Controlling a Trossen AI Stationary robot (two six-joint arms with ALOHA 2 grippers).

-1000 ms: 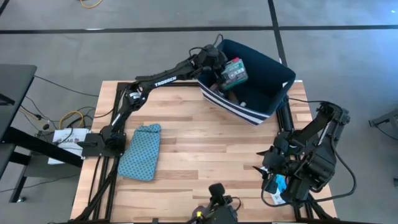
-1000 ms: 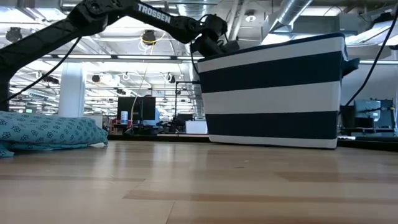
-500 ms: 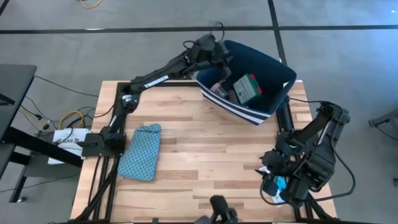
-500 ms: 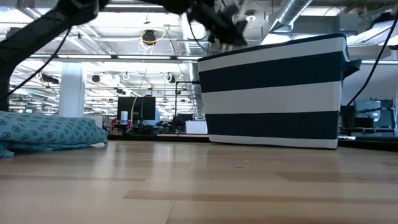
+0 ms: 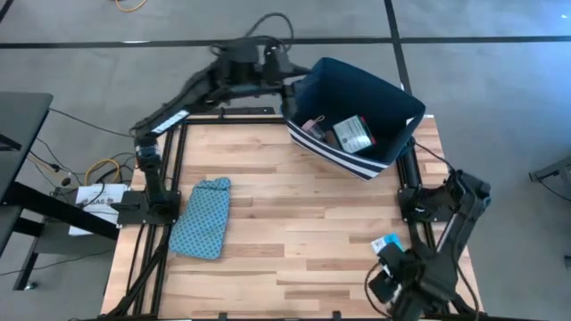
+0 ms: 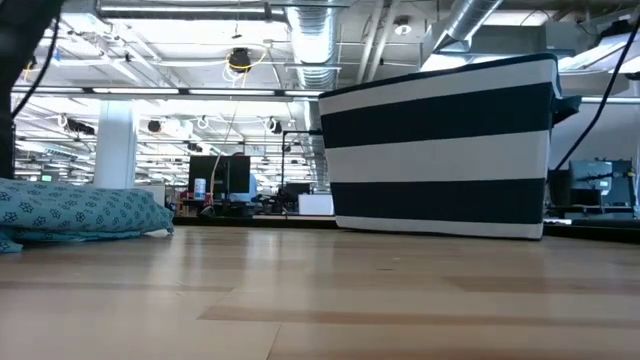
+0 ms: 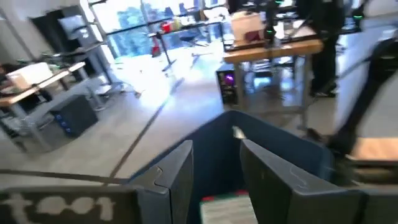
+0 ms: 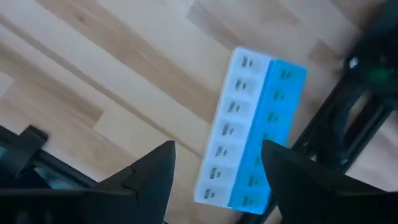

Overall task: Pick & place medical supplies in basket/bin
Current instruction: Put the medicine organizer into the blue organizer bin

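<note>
The dark navy bin [image 5: 393, 102] with white stripes stands at the table's far right; it also shows in the low view [image 6: 440, 140]. The green printed box [image 5: 354, 134] lies inside it, beside another small item [image 5: 312, 125]. My left gripper [image 5: 290, 76] is open and empty, raised by the bin's far-left rim; its wrist view [image 7: 216, 149] looks out over the bin into the room, with the box at the bottom edge. The light-blue pill organizer [image 5: 385, 243] lies flat on the table near the right edge. My right gripper [image 5: 385, 275] is open above its near side, touching nothing [image 8: 217, 155].
The teal patterned pouch [image 5: 201, 217] lies flat on the table's left half, and also shows in the low view [image 6: 75, 212]. Bare wood lies between the pouch and the bin. The table frame's dark rails run close beside the organizer [image 8: 252, 155].
My left gripper has let go of the green box, which has dropped into the bin and lies flat there. The left arm has then drawn up and back toward the far-left. My right arm has pulled back toward the near edge, leaving the pill organizer in view on the table.
</note>
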